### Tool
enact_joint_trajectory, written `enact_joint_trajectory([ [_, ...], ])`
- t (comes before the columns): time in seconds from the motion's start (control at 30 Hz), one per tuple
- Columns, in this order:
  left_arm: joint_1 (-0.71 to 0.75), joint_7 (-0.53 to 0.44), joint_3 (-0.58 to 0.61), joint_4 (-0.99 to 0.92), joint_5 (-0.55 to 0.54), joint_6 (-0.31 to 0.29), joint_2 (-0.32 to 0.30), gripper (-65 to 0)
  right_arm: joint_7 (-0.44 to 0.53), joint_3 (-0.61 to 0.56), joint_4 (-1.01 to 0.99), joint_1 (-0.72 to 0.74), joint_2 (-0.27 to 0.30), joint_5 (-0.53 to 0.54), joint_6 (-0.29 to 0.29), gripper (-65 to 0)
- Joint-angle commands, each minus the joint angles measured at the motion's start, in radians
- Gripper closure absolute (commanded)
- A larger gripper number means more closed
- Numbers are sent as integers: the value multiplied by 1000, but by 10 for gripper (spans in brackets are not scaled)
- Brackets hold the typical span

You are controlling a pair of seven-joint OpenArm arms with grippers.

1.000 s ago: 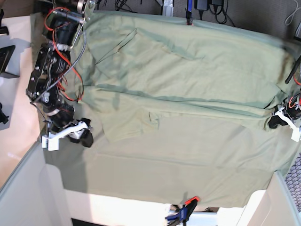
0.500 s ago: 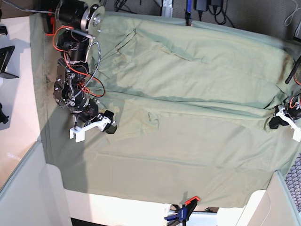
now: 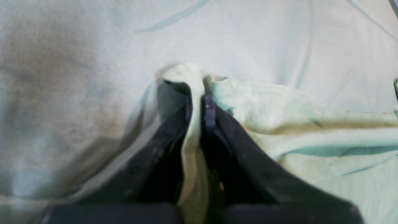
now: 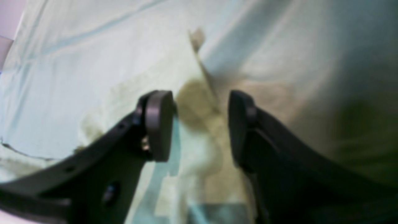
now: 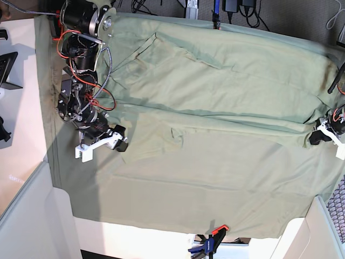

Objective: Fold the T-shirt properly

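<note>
mostly blurred t-shirt (image 3: 192,93) edge in left gripper (image 3: 199,102)

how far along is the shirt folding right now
Early. Done: the T-shirt lies spread on the tablecloth, one lengthwise crease across it. In hand: the left claw is shut on a pinch of shirt fabric, while the right claw is open above the shirt's other end. Left: nearly all the folding.

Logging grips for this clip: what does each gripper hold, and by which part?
The left gripper pinches a bunched edge fold of the T-shirt. The right gripper is open above the cloth, holding nothing.
</note>
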Motion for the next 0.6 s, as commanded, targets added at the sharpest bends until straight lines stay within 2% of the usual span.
enact_joint_trajectory([
  [0.0, -24, -18, -5, 14, -17, -24, -23, 0, 16, 0, 15, 30, 11, 8, 7, -297],
  [0.23, -24, -43, -5, 14, -17, -24, -23, 0, 13, 0, 15, 30, 13, -7, 7, -297],
  [0.47, -23, -48, -5, 14, -13, -24, -23, 0, -11, -5, 15, 30, -22, -6, 9, -297],
  [0.57, -23, -49, -5, 14, -18, -24, -23, 0, -13, -46, 15, 30, -28, -7, 9, -297],
])
